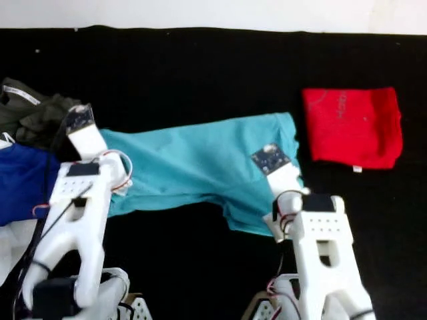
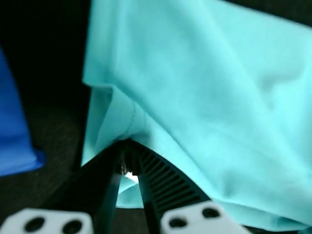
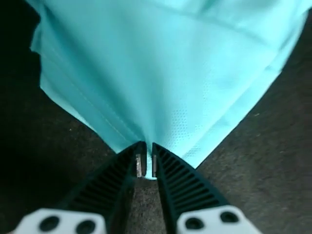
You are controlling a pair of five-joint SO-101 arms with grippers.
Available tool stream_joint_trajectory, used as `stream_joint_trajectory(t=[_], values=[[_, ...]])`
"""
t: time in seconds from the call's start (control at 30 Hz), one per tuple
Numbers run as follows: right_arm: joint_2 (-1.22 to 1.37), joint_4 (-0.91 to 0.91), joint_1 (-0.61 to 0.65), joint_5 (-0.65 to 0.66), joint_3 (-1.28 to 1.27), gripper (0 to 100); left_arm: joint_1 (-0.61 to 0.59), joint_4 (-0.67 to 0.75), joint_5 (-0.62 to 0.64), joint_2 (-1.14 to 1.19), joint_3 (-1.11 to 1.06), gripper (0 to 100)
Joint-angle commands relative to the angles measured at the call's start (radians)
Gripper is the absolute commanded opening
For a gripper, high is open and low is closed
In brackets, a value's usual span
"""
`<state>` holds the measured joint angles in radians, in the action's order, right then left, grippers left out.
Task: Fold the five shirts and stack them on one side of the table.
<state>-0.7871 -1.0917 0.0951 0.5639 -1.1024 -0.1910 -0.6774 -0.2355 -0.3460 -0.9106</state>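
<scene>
While both arms hold the teal shirt [image 1: 193, 163], notice that its long axis runs side to side across the table [image 1: 200, 73], from one arm to the other, with its right end dropping a little toward the arm bases. Your left fingers [image 2: 161, 173] are closed on a bunched fold at the teal shirt's left end, and your right fingers [image 3: 178, 178] are pinched tight on its near right corner, where the cloth draws to a point between them. From the left pinch the body of the teal shirt spreads to the right, with some cloth also on the near side of the left fingers. The right fingers are nearer the arm bases; each arm sits at its own end. Which end is the collar cannot be told from here. A red shirt [image 1: 351, 127], already folded, lies just beyond the teal shirt's right end, toward the far side. A blue shirt [image 1: 23, 180] lies just off its left end, close beside your left fingers, with an olive shirt [image 1: 33, 117] crumpled beyond that. The next fold probably turns on keeping both pinches level along that side-to-side axis. Watch that the left pinch does not snag the blue shirt.
</scene>
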Motion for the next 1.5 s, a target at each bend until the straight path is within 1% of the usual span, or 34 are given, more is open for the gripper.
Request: stream_joint_trajectory(t=[0.0,0.07,0.13,0.2,0.3,0.37,0.47,0.57,0.73,0.8,0.9,0.97,1.07,1.23,1.4,1.47], values=[[-0.088,-0.007,0.064,0.003,0.027,3.8,0.015,0.023,0.008,0.148,0.104,1],[-0.085,-0.007,0.104,-0.051,0.027,3.8,0.013,0.011,0.008,0.251,0.153,1],[-0.068,0.004,0.13,-0.097,0.027,3.8,0.013,-0.064,0.005,0.323,0.2,1],[-0.044,0.044,0.136,-0.127,0.025,3.8,0.013,-0.153,0.003,0.34,0.229,1],[0.022,0.119,0.137,-0.167,0.027,4.0,0.015,-0.272,-0.008,0.305,0.225,1],[0.084,0.147,0.137,-0.173,0.03,4.1,0.016,-0.333,-0.052,0.257,0.2,1],[0.176,0.131,0.137,-0.173,0.074,6.2,0.013,-0.37,-0.1,0.15,0.128,1],[0.237,0.061,0.139,-0.17,0.139,11.1,0.01,-0.365,-0.143,0.03,0.036,1],[0.229,-0.031,0.142,-0.169,0.229,11.1,0.01,-0.364,-0.143,-0.114,0.008,1],[0.237,-0.031,0.182,-0.169,0.234,11.1,0.01,-0.368,-0.141,-0.151,0.033,1],[0.237,-0.038,0.277,-0.167,0.211,11.1,0.01,-0.387,-0.14,-0.189,0.084,1],[0.231,-0.038,0.326,-0.135,0.176,11.5,0.012,-0.4,-0.14,-0.194,0.101,1],[0.239,-0.031,0.361,-0.034,0.125,11.6,0.012,-0.373,-0.14,-0.151,0.099,1],[0.239,-0.015,0.361,0.066,0.084,12.1,0.012,-0.253,-0.138,0.01,0.088,1],[0.239,0.097,0.312,0.074,0.038,21.5,0.01,-0.158,-0.077,0.179,0.091,1],[0.239,0.111,0.309,0.075,0.019,21.4,0.01,-0.137,-0.077,0.234,0.093,1]])
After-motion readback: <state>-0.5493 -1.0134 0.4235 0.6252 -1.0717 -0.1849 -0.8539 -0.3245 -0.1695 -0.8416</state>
